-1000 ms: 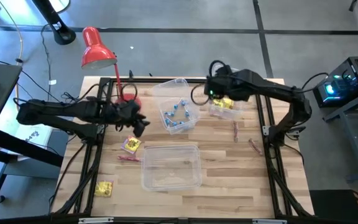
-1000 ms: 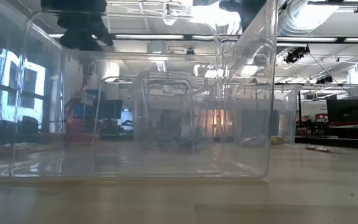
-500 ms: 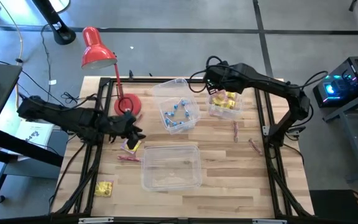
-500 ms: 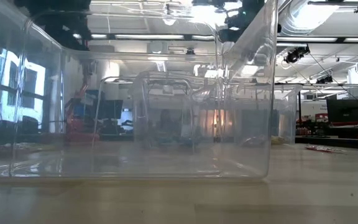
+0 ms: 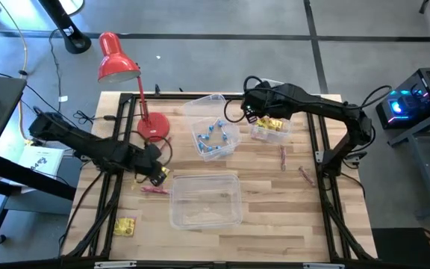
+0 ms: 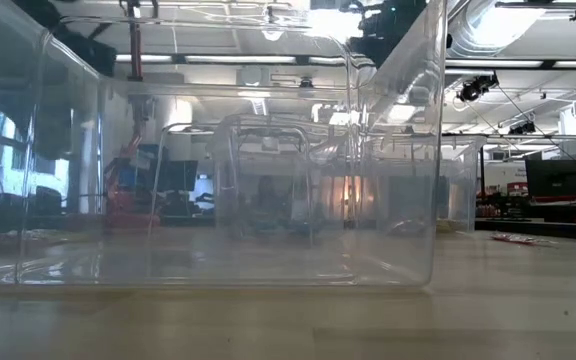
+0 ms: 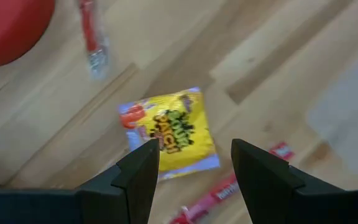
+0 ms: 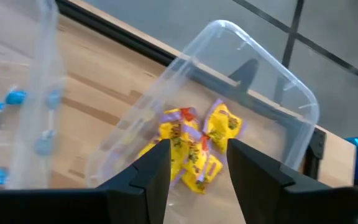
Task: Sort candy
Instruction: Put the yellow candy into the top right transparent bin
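Note:
A yellow packet (image 7: 173,134) lies flat on the wooden table, left of the big bin. My left gripper (image 7: 191,174) hangs open just above it (image 5: 155,172), pointing steeply down, a finger over each side of the packet's near end. Red-pink sticks (image 7: 92,31) (image 7: 222,193) lie beside it. My right gripper (image 8: 194,168) is open at the far right (image 5: 252,112), above the small clear bin (image 8: 272,93) that holds several yellow packets (image 8: 197,146). Blue pieces (image 5: 211,134) lie in the middle bin.
A large clear bin (image 5: 205,198) stands at the near middle and fills the low view (image 6: 228,150). A red desk lamp (image 5: 118,63) has its base (image 5: 154,125) at the far left. Another yellow packet (image 5: 124,226) and loose sticks (image 5: 282,157) (image 5: 304,175) lie on the table.
My left gripper has gone toward the table's near edge and down, away from the lamp base to just over the yellow packet, tipping to point more steeply down. My right gripper has come down a little and opened above the bin of yellow packets.

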Controlling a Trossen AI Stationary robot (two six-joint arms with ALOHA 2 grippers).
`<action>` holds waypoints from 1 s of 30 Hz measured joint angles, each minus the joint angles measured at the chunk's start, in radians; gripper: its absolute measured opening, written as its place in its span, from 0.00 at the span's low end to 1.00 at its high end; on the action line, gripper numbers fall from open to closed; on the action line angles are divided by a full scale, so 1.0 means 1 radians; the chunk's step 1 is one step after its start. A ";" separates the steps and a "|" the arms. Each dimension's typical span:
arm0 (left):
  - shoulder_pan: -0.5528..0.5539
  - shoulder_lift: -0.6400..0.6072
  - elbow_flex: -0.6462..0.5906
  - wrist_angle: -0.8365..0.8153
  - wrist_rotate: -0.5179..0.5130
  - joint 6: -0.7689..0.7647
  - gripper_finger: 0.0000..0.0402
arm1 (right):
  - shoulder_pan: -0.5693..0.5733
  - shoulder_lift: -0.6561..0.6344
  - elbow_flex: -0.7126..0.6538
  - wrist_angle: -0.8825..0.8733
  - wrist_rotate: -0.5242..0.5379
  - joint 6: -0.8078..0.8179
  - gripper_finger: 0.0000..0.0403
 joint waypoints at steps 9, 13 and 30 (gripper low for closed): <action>0.102 0.261 0.000 -0.005 0.093 0.013 0.48 | 0.033 0.000 0.000 0.039 -0.013 0.021 0.38; 0.139 0.343 0.000 0.015 0.114 0.067 0.48 | 0.038 0.000 0.000 0.038 -0.029 0.021 0.38; 0.185 0.447 0.010 0.154 0.154 0.271 0.25 | 0.087 0.000 0.000 0.028 -0.025 0.021 0.38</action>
